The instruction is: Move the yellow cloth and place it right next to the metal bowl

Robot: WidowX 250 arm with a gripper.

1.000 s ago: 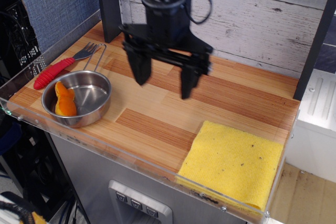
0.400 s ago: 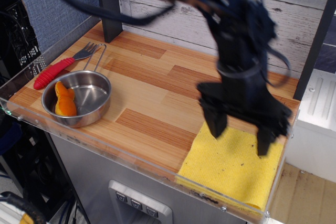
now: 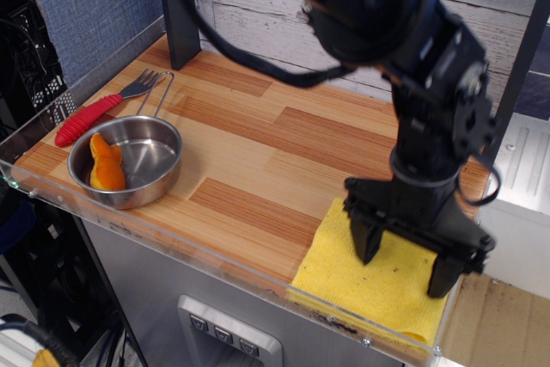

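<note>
The yellow cloth (image 3: 361, 277) lies flat at the front right corner of the wooden table. My gripper (image 3: 406, 262) is open, its two black fingers spread wide and reaching down onto or just above the cloth; contact cannot be told. One finger is near the cloth's middle, the other at its right edge. The metal bowl (image 3: 146, 154) stands at the front left, far from the cloth, with an orange object (image 3: 106, 164) inside and its wire loop handle pointing to the back.
A red-handled fork (image 3: 93, 114) lies behind the bowl at the left edge. A clear plastic rim (image 3: 215, 259) runs along the table's front. A dark post (image 3: 178, 15) stands at the back left, before a white plank wall.
The gripper swung from the table's middle to the right front and came down over the yellow cloth, staying open. The cloth and the bowl have not moved.
</note>
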